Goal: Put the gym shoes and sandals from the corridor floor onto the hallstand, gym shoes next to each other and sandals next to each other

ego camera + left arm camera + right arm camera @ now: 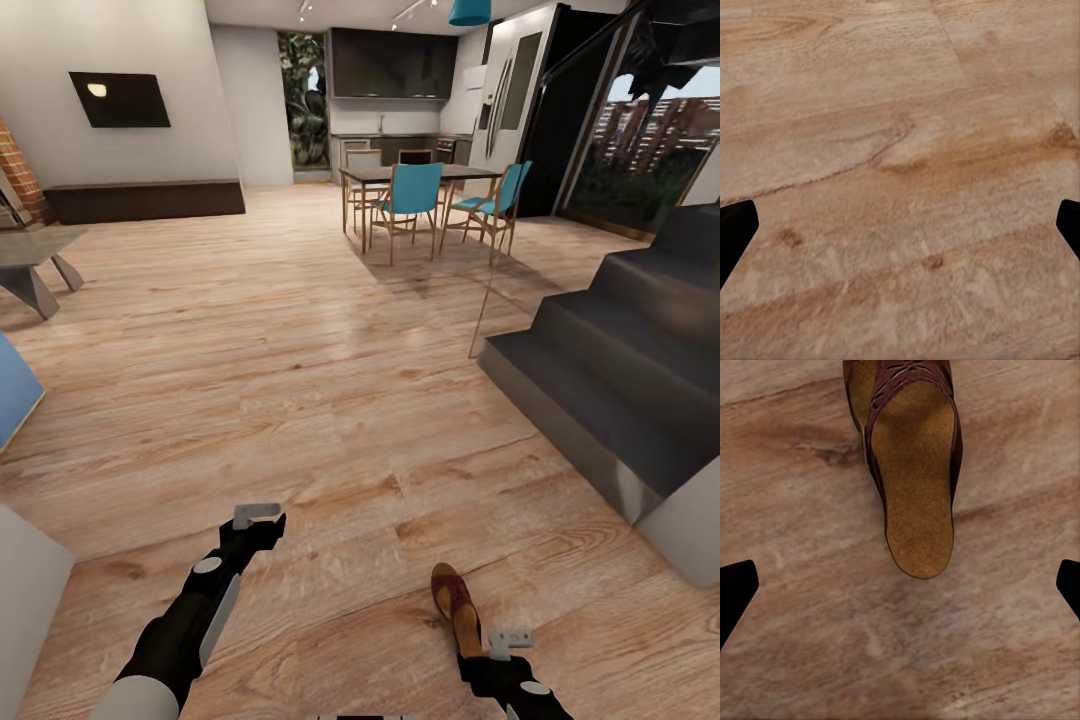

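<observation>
One sandal point(457, 607) lies on the floor point(330, 400) just ahead of the spread-fingered right hand point(509, 640).

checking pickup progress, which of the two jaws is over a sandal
The right gripper: the brown sandal with its tan insole lies on the floor just ahead of its open jaws. The left gripper looks onto bare wood floor.

left gripper point(900, 225) jaws spread wide, right gripper point(900, 585) likewise agape, both arms extended low
</observation>
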Available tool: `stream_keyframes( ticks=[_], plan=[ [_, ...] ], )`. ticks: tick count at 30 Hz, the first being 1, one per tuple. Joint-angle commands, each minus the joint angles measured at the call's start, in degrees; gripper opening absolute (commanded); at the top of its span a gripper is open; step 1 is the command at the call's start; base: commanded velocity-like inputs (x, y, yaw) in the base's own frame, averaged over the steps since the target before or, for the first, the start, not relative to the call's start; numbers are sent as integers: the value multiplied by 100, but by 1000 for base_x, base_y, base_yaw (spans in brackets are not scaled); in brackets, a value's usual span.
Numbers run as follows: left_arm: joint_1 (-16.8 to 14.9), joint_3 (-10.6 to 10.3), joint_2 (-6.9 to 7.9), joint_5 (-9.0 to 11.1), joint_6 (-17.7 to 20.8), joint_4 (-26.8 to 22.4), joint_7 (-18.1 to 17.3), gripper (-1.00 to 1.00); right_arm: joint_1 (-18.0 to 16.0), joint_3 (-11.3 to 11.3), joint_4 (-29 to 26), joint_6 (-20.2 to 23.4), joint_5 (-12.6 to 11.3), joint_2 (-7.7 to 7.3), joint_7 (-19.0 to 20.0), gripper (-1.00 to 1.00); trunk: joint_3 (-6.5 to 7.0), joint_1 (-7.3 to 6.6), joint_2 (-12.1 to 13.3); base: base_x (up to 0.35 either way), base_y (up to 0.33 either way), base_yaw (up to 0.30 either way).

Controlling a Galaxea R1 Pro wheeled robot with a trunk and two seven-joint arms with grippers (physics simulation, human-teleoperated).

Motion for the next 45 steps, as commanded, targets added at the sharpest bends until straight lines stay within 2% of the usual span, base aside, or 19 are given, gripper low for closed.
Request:
stream_keyframes(
  ticks=[1, 8, 20, 45],
  plan=[
    [-1, 8, -4, 15, 34, -10, 0, 100, 2, 1, -12, 6, 3, 0, -2, 100, -4, -1, -2, 0, 0, 0],
    [-1, 8, -5, 10, 34, -10, -2, 100, 0, 12, -13, -224, 14, -2, 5, 100, -5, -1, -2, 0, 0, 0],
    [-1, 8, -5, 15, 34, -5, -2, 100, -3, 26, -19, -266, 41, 0, 7, 100, -8, -1, -2, 0, 0, 0],
    [-1, 8, -8, 10, 34, -1, -2, 100, -3, -4, -52, -264, 36, 0, 7, 100, -677, 529, -966, 0, 0, 0]
  ],
)
